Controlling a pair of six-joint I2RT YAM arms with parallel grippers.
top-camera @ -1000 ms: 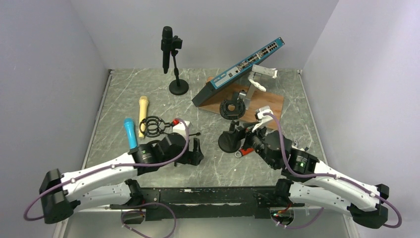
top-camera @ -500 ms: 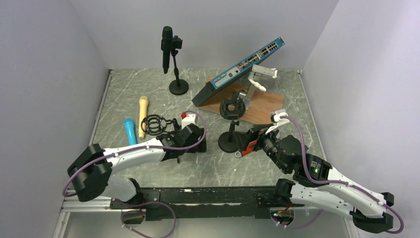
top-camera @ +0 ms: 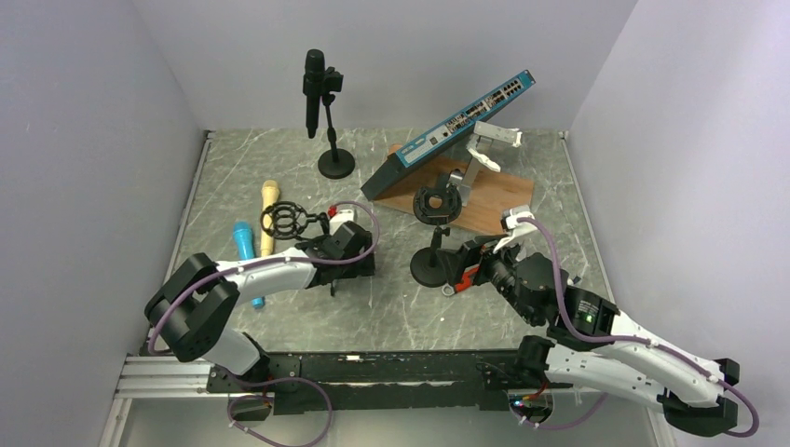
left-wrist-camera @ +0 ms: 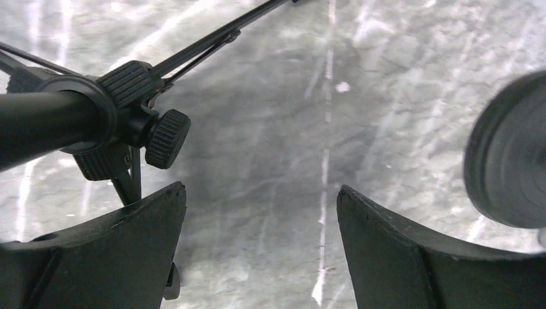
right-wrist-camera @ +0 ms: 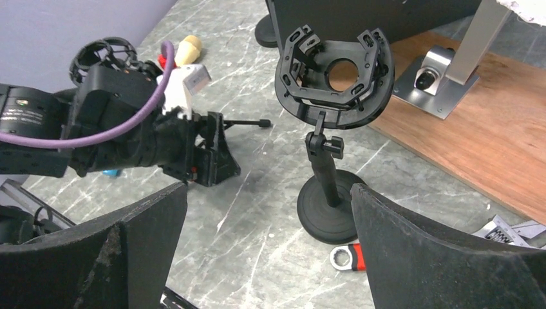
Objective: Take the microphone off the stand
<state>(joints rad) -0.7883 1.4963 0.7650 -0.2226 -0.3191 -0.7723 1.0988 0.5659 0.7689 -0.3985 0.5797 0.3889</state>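
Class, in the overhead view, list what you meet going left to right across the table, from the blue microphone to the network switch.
blue microphone → yellow microphone → black microphone → network switch

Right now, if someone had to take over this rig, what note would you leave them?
Left claw: open and empty, low over the table beside a small tripod mount.
Right claw: open and empty, facing the empty shock-mount stand mid-table.
The black microphone is clipped in its stand at the back of the table, away from both claws.
A blue microphone and a yellow microphone lie loose on the left.
Done: nothing, the black microphone is not yet off.
Left: reach to the back, grip the black microphone, and lift it out of the clip.
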